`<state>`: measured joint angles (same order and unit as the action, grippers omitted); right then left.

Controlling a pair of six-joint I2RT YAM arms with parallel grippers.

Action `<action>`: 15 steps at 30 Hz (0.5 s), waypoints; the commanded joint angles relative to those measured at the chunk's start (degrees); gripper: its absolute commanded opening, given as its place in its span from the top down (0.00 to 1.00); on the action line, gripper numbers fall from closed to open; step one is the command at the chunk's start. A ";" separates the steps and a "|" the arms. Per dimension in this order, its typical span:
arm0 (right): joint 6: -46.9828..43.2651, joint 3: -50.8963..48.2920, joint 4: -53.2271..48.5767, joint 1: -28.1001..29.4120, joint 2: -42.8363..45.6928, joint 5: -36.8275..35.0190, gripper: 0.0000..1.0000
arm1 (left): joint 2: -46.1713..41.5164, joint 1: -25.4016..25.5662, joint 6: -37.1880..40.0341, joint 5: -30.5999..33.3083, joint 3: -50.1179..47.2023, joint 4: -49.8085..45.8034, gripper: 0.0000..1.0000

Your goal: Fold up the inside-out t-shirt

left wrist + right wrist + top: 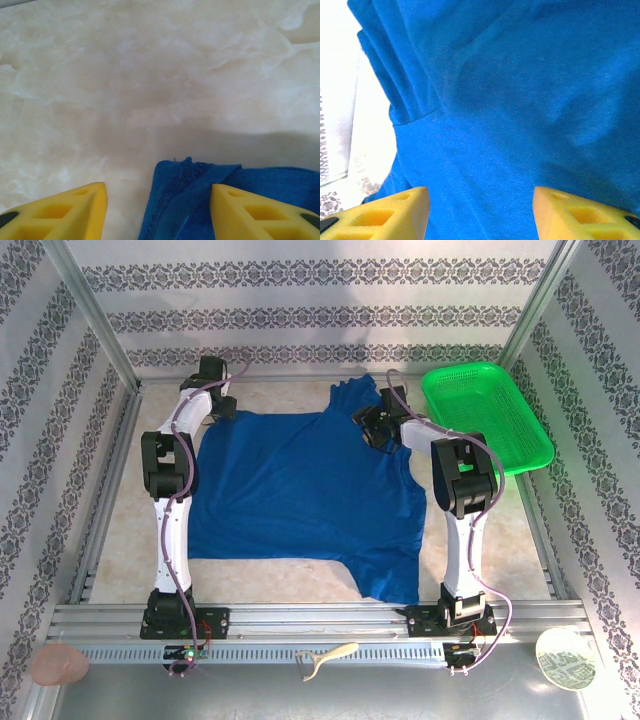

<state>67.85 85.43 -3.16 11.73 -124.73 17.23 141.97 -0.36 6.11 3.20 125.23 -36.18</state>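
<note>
The royal-blue t-shirt (300, 500) lies spread flat on the pale marbled table (270, 400), one sleeve pointing to the far wall and another part reaching the near rail. At the shirt's far left corner sits my left gripper (222, 406). In the left wrist view this gripper (159, 192) is open, its yellow fingers (80, 210) wide apart, with a stitched corner of the t-shirt (190, 200) lying between them by the right finger. My right gripper (372, 426) rests over the shirt's far right part. It (480, 192) stands open above smooth blue t-shirt cloth (510, 100).
A green mesh basket (485, 415) stands at the far right, close to the right arm. Patterned walls close off three sides. On the near rail lie a pinkish round object (58, 663), a pale tool (325, 658) and a round disc (565, 657).
</note>
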 commanded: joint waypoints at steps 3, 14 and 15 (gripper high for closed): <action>6.15 -3.84 0.35 -0.92 -0.78 -2.52 0.44 | 1.89 0.39 1.46 1.62 2.49 -2.12 0.55; 16.13 -8.40 -9.47 -1.09 1.50 -9.68 0.46 | 4.30 -0.08 -2.41 -2.36 8.65 -3.24 1.00; 16.56 -8.19 -11.26 -1.10 1.71 -10.40 0.46 | 4.23 -0.44 -3.76 -3.28 9.35 -3.63 1.00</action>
<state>80.77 79.37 -1.96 11.35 -122.23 11.73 145.67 -0.40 5.08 2.28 131.41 -37.21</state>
